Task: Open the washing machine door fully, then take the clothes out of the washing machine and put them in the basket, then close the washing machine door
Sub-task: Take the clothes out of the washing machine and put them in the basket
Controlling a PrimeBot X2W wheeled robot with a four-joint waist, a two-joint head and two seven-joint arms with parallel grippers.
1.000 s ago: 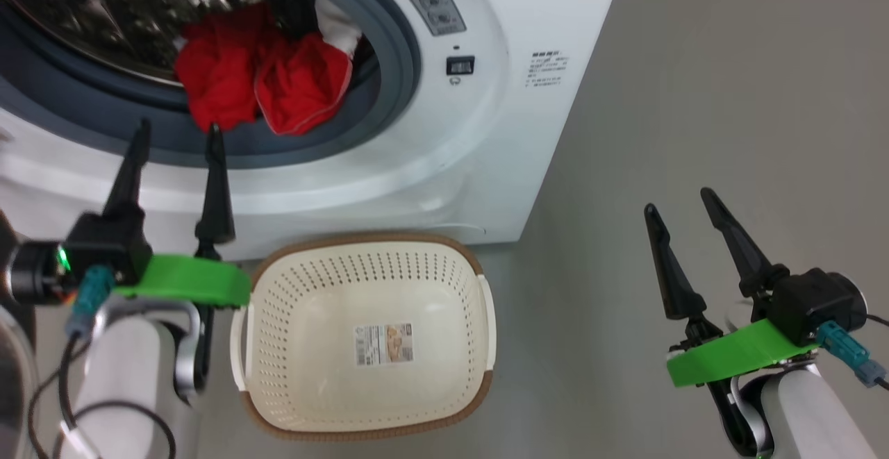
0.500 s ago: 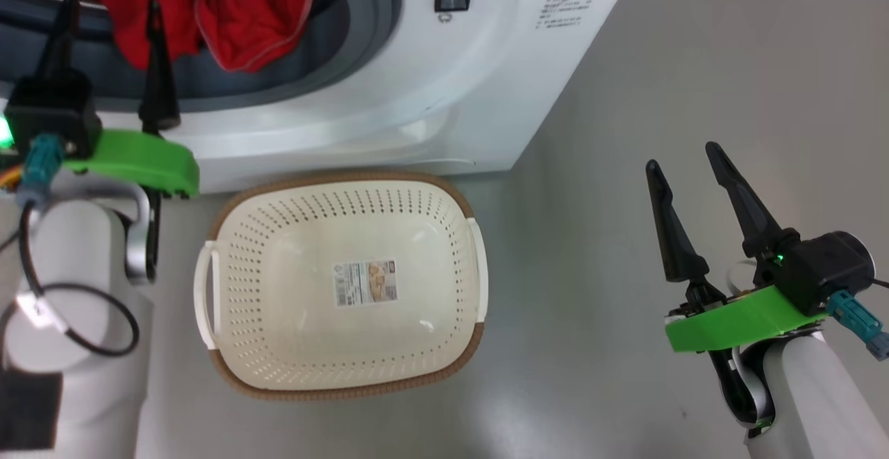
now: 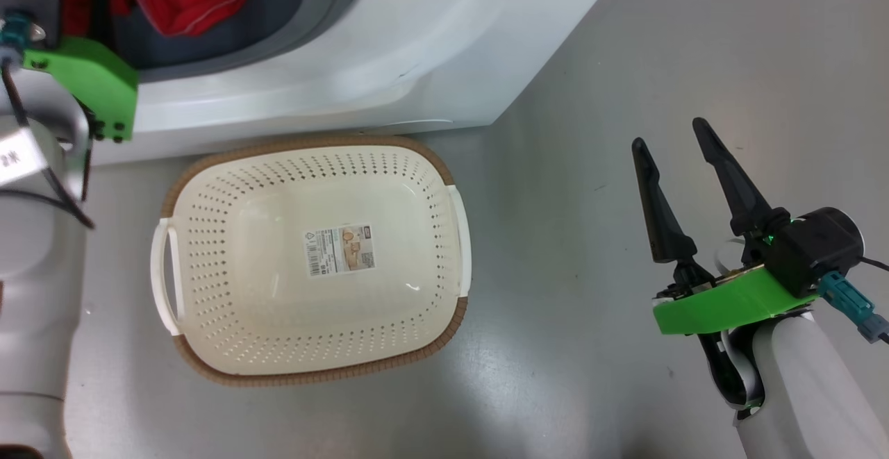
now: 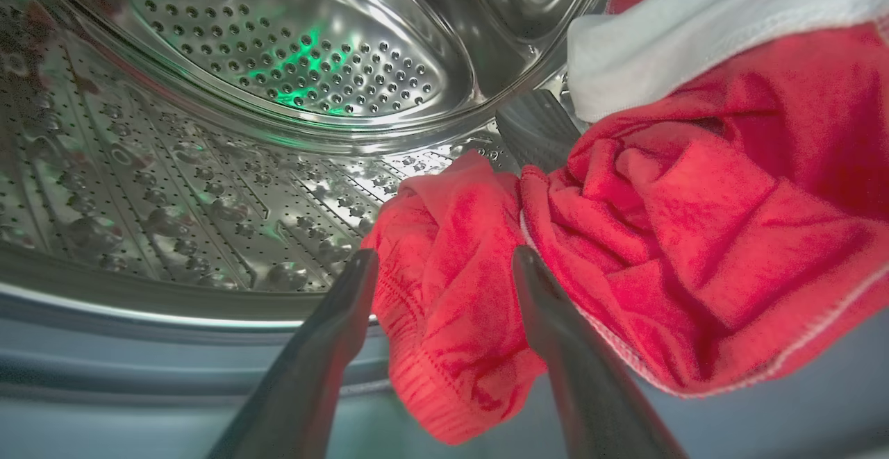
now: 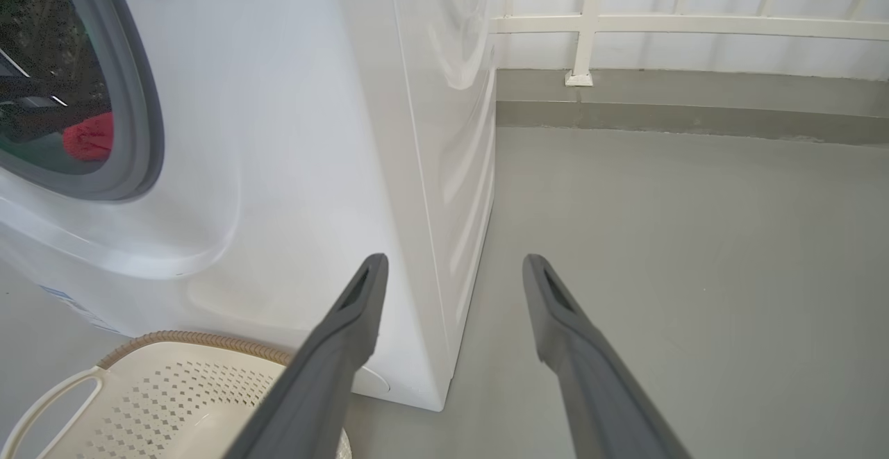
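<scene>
The big white boxy front-loading washing machine (image 3: pixel 417 63) stands on the grey floor (image 3: pixel 625 42). The bright red fabric clothes with white panels (image 4: pixel 694 223) lie bunched at its mouth, partly on the perforated steel drum (image 4: pixel 208 167) and partly spilling over the grey rubber ring (image 3: pixel 326 1). The left pincer (image 4: pixel 444 257) reaches into that mouth with its two long dark fingers spread apart. In the left wrist view a gathered red fold sits between the fingers, but they are not closed on it, and whether either finger touches the cloth cannot be told. From the head camera, the left arm's pale forearm (image 3: pixel 35 292) and green bracket (image 3: pixel 90 77) show at the left edge, in front of the machine. The small cream-white perforated plastic basket with a brown woven-look rim (image 3: pixel 305 143) sits on the floor just in front of the machine, its far rim close to the machine's base. Its white side handles face left and right, and a paper label (image 3: pixel 339 251) shows on its bottom. The right pincer (image 3: pixel 668 132) is well apart from the basket, to its right and above bare floor. Its fingers are wide open and hold nothing. Seen from the right wrist camera, they point past the machine's front corner toward a white railing (image 5: pixel 590 25) along the far wall.
</scene>
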